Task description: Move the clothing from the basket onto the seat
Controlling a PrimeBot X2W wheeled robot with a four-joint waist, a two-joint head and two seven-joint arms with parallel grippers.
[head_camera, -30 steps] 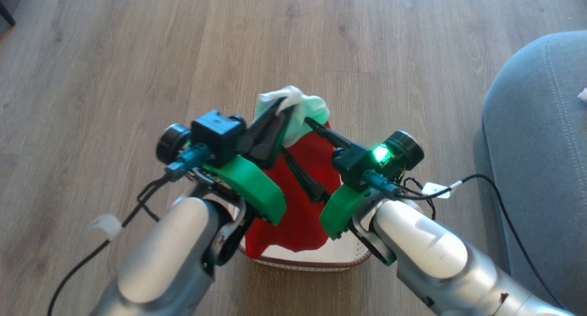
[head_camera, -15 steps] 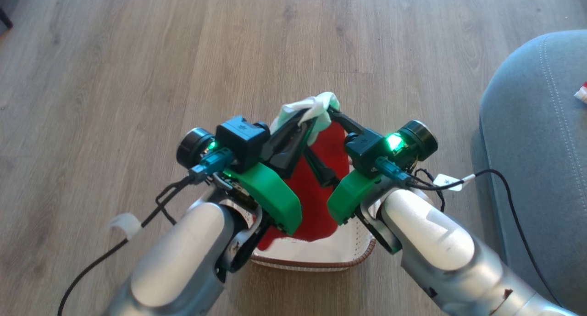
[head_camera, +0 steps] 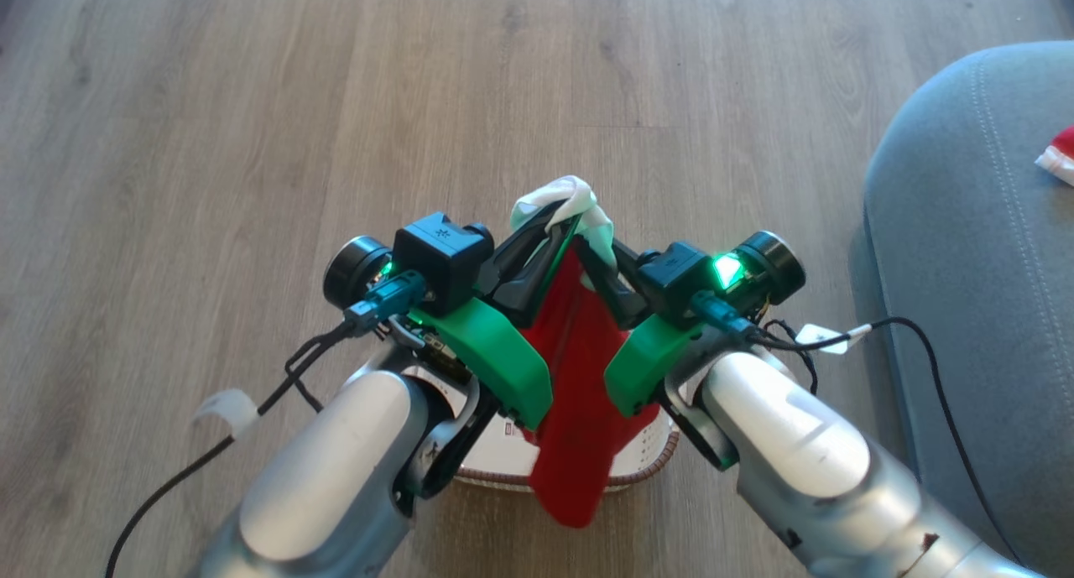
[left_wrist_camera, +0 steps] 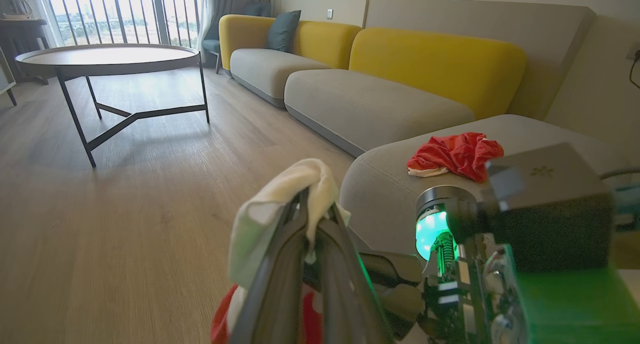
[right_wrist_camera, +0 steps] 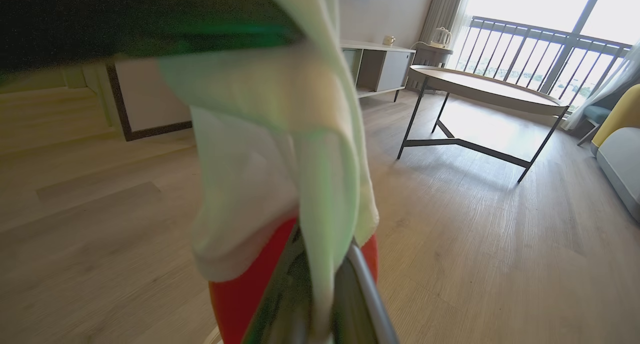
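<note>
In the head view, a red piece of clothing [head_camera: 575, 368] with a white top part [head_camera: 558, 196] hangs in a narrow strip above the white basket [head_camera: 650, 460]. My left gripper [head_camera: 560, 224] is shut on the white part. My right gripper [head_camera: 597, 252] is shut on it too, close beside the left. The left wrist view has the white cloth [left_wrist_camera: 280, 204] draped over my left gripper [left_wrist_camera: 316, 211]. In the right wrist view, the cloth [right_wrist_camera: 280, 159] runs down between my right gripper's [right_wrist_camera: 325, 289] fingers. Another red garment [left_wrist_camera: 455, 154] lies on the grey seat [head_camera: 965, 268].
A round coffee table [left_wrist_camera: 107, 59] on dark metal legs stands out on the wooden floor [head_camera: 252, 142]. A grey and yellow sofa [left_wrist_camera: 375, 99] runs along the wall beyond the seat. A low cabinet [right_wrist_camera: 380, 67] stands by the window. Black cables trail from both wrists.
My right gripper has moved in to the white part and shut on it beside the left. Both grippers hold the garment, which now hangs narrow and lower past the basket's near rim.
</note>
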